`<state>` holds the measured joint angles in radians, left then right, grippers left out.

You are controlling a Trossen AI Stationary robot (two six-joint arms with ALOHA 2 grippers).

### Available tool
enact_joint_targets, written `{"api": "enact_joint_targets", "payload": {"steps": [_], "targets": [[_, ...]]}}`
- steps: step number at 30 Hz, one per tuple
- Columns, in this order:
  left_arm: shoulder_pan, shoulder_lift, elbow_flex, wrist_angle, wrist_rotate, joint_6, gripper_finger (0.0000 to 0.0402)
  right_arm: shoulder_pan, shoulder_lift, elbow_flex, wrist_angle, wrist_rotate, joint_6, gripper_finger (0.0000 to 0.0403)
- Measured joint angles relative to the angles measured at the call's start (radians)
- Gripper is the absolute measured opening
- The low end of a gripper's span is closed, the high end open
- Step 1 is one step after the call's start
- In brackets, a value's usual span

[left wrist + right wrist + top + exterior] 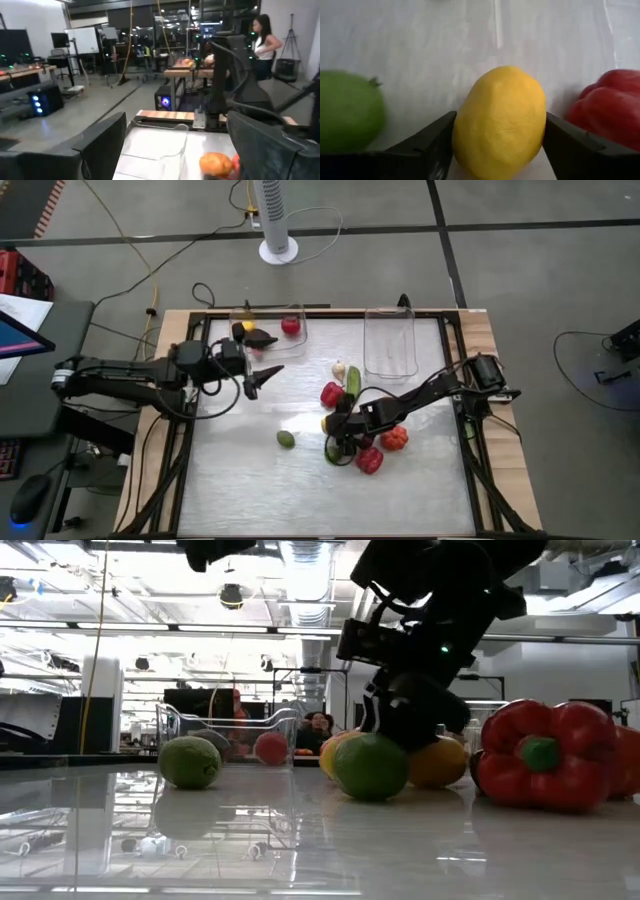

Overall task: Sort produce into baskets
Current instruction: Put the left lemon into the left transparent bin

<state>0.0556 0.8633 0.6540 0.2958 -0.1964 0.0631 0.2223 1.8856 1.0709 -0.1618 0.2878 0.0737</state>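
Note:
My right gripper (340, 425) is down among a cluster of produce at the table's middle, closing on a yellow lemon (499, 122). Beside it lie a green fruit (347, 110), red peppers (370, 460) (332, 393), an orange-red pepper (394, 438), a green cucumber (353, 382) and a white garlic bulb (339, 368). A green lime (286, 439) lies alone to the left. My left gripper (262, 357) is open and empty, above the table beside the left clear basket (268, 320), which holds a red tomato (291, 326) and a yellow piece. The right clear basket (390, 340) stands at the far edge, just right of centre. My right gripper has the lemon's two opposite sides (460, 135) between its two fingers, which lie across it. The fingers come slanting down from the table's right side. In the low view the lemon (437, 762) sits under the gripper with its underside on the table.
The green fruit (370, 766) and a red pepper (545, 755) lie close on either side of the lemon. A white fan base (278, 250) stands beyond the table's far edge. A person (262, 45) stands in the room behind.

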Motion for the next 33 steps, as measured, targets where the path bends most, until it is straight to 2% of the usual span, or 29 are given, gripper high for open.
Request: {"api": "enact_joint_targets", "payload": {"steps": [2,6,12,16,20,23,28,33], "targets": [[-0.018,-0.016,0.000,-0.045,0.002,-0.005,0.0331,-0.009,0.000,0.011,-0.015,0.007,-0.010,0.0273],[-0.060,-0.023,0.000,-0.112,0.000,-0.005,0.0331,-0.024,-0.045,0.066,-0.150,0.053,-0.043,0.0257],[-0.095,0.006,0.000,-0.126,-0.002,-0.007,0.0331,-0.076,-0.233,0.101,-0.251,0.086,-0.064,0.0259],[-0.123,0.008,-0.001,-0.133,-0.006,-0.004,0.0331,-0.109,-0.376,0.066,-0.202,0.087,-0.067,0.0259],[-0.137,0.005,-0.028,-0.094,-0.052,0.020,0.0331,-0.146,-0.442,0.007,-0.056,0.080,-0.104,0.0260],[-0.131,0.004,-0.064,-0.019,-0.074,0.036,0.0331,-0.194,-0.437,-0.033,0.094,0.045,-0.139,0.0260],[-0.102,0.004,-0.086,0.017,-0.100,0.045,0.0331,-0.303,-0.315,-0.031,0.254,-0.120,-0.154,0.0260],[-0.089,-0.006,-0.085,-0.014,-0.104,0.056,0.0331,-0.395,-0.177,0.070,0.280,-0.227,-0.172,0.0260]]}}
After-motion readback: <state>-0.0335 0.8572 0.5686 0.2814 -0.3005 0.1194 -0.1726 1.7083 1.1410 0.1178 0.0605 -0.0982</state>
